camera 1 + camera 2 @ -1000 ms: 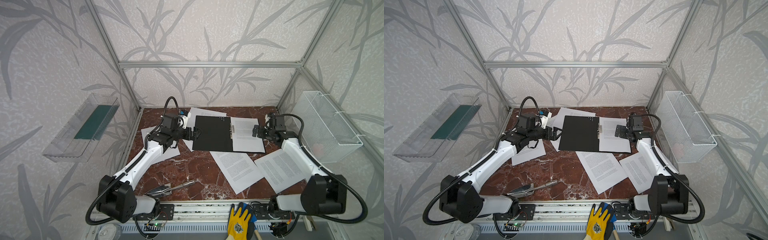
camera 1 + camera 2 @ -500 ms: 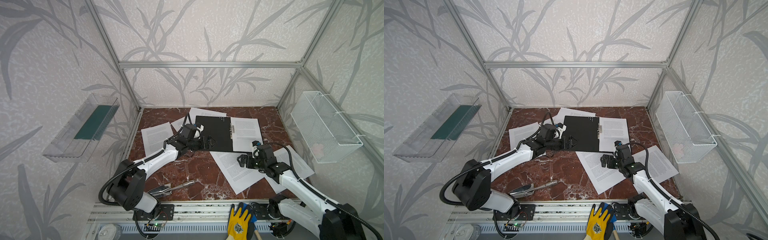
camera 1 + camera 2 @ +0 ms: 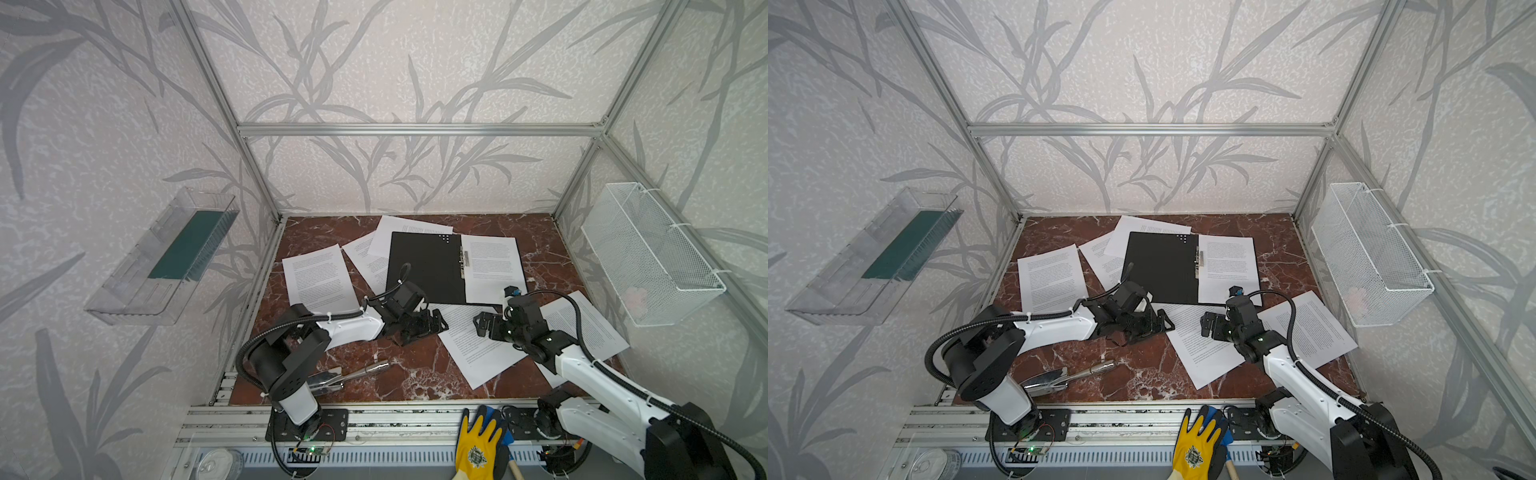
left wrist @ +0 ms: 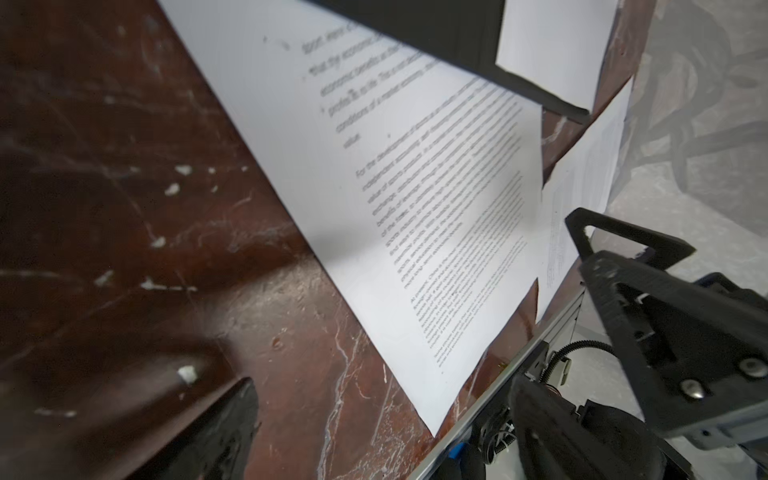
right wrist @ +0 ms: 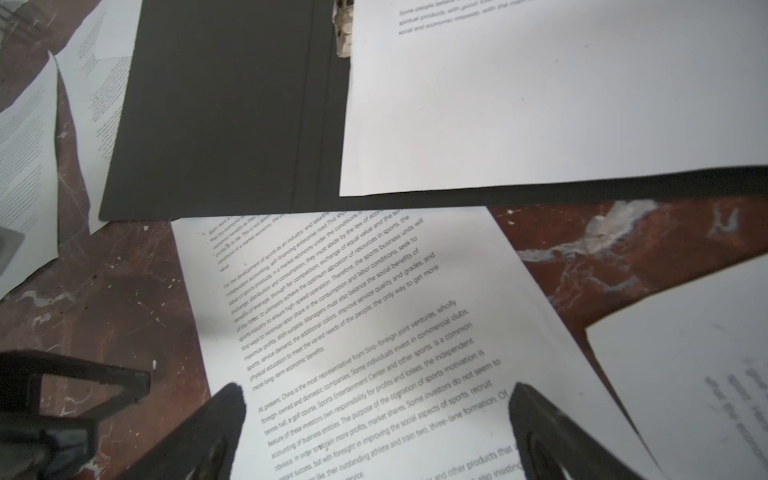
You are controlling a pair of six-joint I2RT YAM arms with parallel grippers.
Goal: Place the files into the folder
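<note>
I look down on a red marble table (image 3: 316, 232). The folder (image 3: 424, 266) lies open toward the back, black inside facing up, with one printed page (image 3: 492, 266) on its right half. The other files lie loose around it. The front sheet (image 3: 473, 345) sits just before the folder. My left gripper (image 3: 430, 328) is low at that sheet's left edge, jaws spread and empty. My right gripper (image 3: 484, 326) is over the same sheet, jaws spread wide, holding nothing.

left gripper (image 3: 430, 331), right gripper (image 3: 484, 326) — nearer front
</note>
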